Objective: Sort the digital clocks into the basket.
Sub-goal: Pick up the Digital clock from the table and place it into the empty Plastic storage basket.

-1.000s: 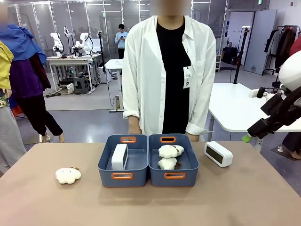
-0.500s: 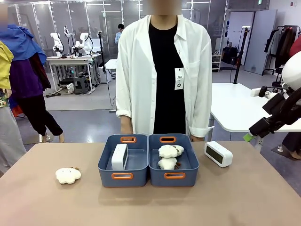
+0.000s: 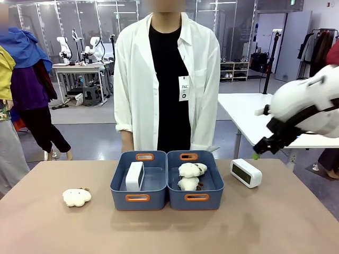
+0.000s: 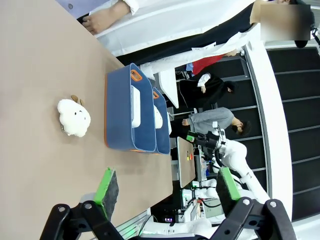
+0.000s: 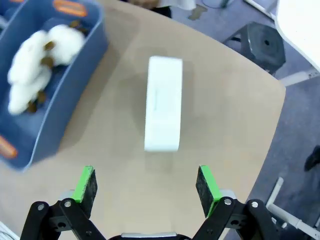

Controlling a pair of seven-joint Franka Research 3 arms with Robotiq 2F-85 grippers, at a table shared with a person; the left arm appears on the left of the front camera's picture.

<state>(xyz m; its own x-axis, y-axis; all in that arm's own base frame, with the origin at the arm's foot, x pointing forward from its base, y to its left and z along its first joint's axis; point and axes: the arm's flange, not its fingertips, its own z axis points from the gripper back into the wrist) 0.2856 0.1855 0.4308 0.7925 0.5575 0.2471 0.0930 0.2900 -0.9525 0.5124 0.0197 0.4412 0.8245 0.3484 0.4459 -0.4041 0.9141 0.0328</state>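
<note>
One digital clock point(image 3: 134, 175) stands on edge inside the left dark-blue basket point(image 3: 123, 188); the left wrist view has that clock point(image 4: 135, 106) and basket point(image 4: 120, 112) farther off. The other digital clock point(image 3: 246, 172) lies on the table right of the bins. My right gripper point(image 3: 258, 152) hovers above and just right of it. In the right wrist view this clock point(image 5: 164, 102) lies ahead between the open green pads point(image 5: 86, 184) of the right gripper point(image 5: 146, 184), which holds nothing. My left gripper point(image 4: 167, 186) is open and empty, well above the table.
A matching blue bin point(image 3: 206, 186) beside the basket holds two cream plush toys point(image 3: 191, 175). Another plush toy point(image 3: 77, 197) lies on the table at the left. A person in a white shirt point(image 3: 135, 79) stands at the far edge behind the bins.
My right arm has swung left and in over the table toward the loose clock. The person has stepped to the left. Clocks, bins and plush toys have not moved.
</note>
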